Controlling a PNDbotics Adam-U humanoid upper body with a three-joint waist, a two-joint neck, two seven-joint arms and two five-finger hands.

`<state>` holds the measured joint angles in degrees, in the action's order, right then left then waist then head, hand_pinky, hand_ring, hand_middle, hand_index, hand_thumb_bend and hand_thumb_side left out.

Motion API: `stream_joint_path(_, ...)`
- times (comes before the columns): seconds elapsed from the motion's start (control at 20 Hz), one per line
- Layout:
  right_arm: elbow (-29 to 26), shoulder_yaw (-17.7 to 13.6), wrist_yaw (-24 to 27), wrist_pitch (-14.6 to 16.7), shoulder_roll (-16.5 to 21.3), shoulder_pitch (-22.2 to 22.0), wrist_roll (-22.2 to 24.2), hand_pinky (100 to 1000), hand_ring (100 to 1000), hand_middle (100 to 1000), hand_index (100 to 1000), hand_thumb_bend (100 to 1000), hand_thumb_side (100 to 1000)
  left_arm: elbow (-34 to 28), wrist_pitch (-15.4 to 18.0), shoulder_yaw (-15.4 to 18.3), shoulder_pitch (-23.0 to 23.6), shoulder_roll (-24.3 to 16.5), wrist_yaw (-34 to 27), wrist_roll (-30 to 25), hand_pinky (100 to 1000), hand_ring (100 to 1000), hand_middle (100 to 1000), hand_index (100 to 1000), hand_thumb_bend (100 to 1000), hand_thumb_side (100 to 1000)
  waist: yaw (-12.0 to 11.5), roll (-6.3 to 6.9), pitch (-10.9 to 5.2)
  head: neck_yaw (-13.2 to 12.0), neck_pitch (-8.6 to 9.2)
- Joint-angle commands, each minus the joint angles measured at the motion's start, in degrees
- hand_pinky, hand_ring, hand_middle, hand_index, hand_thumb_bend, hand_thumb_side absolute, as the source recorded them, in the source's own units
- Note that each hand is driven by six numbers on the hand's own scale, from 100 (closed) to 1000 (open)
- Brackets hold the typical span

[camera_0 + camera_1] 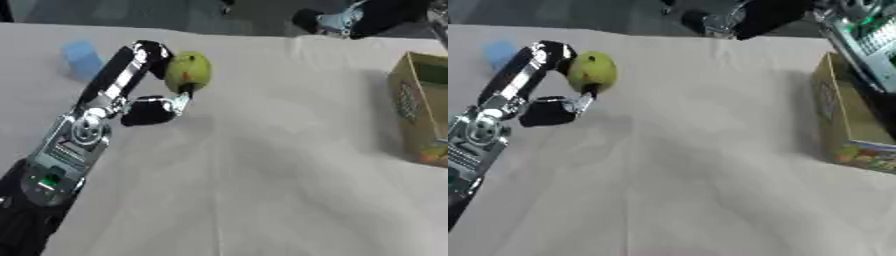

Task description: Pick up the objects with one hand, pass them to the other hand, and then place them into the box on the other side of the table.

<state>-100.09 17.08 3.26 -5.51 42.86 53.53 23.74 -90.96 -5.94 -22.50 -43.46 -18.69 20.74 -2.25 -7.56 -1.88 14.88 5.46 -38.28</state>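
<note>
The robot's left arm (61, 155) lies nearest, coming in from the near left corner and reaching up across the cloth-covered bench (262, 175). At its far end the left hand (144, 75) is curled around a yellow-green fruit (188, 71), apple- or pear-shaped, with fingers hooked over the fruit's far left side and the thumb reaching toward its near underside. The fruit is lifted off the cloth. A pale blue object (83, 59) sits just beyond the hand at the far left.

The cardboard box (424, 107), open at the top with printed sides, stands at the right edge of the bench, well apart from the fruit. In the right eye view part of the right arm (868, 35) shows above the box at the far right corner; its hand is visible at the top of both views.

By my reading, the pickup is in hand and the handover has not begun. Next the left hand would need to carry the fruit toward the middle of the bench, where the right hand must come to meet it and close on an uncovered side before the left lets go.
</note>
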Motion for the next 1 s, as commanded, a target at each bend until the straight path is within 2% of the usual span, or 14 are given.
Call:
stream_joint_path(0.05,0.07,0.42,0.19,-0.41,0.19,2.01,3.38,809,742,797,818,399,242,-0.50,1.00,0.19,-0.79,0.11,0.36,0.73,625,571,511,560,134,168,-0.07,-0.71,-2.28,0.50,-0.30)
stream_joint_path(0.35,1.53,3.15,0.00,-0.43,-1.78,5.08,11.36,810,765,792,810,411,185,0.61,2.71,0.10,-0.61,1.48,-0.39,2.01,625,570,510,560,122,179,0.07,-0.91,-2.41,1.00,-0.37)
stream_joint_path(0.55,2.95,4.56,-1.72,0.85,-3.26,6.84,15.63,804,762,787,799,426,149,1.82,3.78,-0.37,-0.80,1.90,-0.87,2.57,626,571,510,560,122,179,0.16,-1.04,-2.58,1.06,-0.51)
stream_joint_path(0.75,4.39,5.63,-4.04,2.16,-4.76,7.95,17.34,798,757,782,789,417,161,2.59,4.50,-0.81,-1.20,2.24,-0.85,2.67,626,570,509,559,136,175,0.14,-1.10,-2.69,1.05,-0.51)
stream_joint_path(1.0,5.60,6.39,-6.71,3.22,-6.54,8.57,17.25,793,750,780,786,412,153,2.68,5.01,-1.07,-1.31,2.92,-0.90,2.89,625,569,508,559,150,173,0.17,-1.16,-2.66,0.94,-0.46)
